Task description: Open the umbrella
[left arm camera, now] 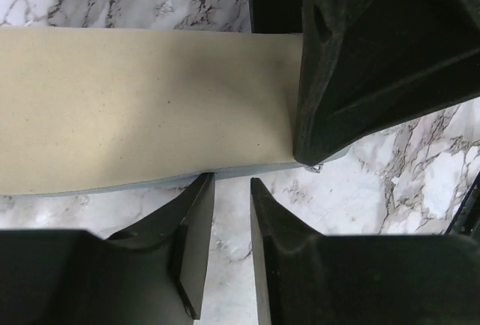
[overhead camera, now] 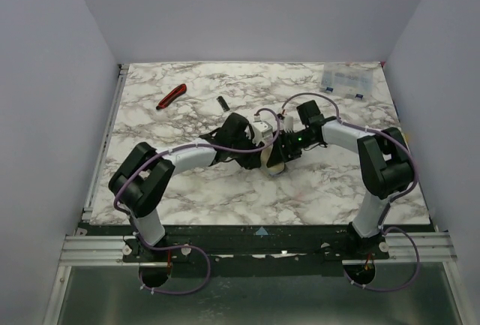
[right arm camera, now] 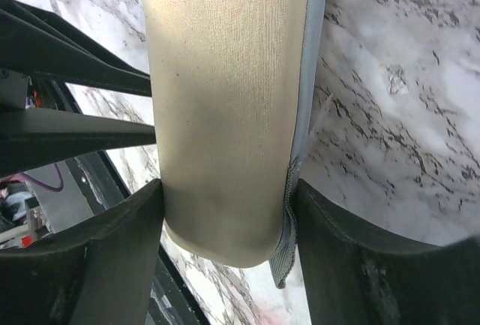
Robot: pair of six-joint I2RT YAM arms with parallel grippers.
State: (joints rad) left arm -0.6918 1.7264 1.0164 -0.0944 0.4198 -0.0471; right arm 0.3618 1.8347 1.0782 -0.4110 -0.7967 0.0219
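The umbrella (overhead camera: 275, 165) lies folded on the marble table between both arms. It shows as a cream-beige fabric bundle (left arm camera: 142, 107) with a pale grey-blue seam along one edge (right arm camera: 306, 77). My right gripper (right arm camera: 225, 190) is shut on one end of the bundle, one finger pressed against each side. In the left wrist view, one right finger (left arm camera: 375, 62) sits over the bundle's end. My left gripper (left arm camera: 232, 181) stands narrowly open at the bundle's long edge. Only bare marble shows between its fingers, and one fingertip (left arm camera: 204, 186) touches the seam.
A red-handled tool (overhead camera: 171, 96) and a small black piece (overhead camera: 222, 103) lie at the back left of the table. A clear plastic box (overhead camera: 345, 79) sits at the back right corner. Pale walls close in the table on three sides.
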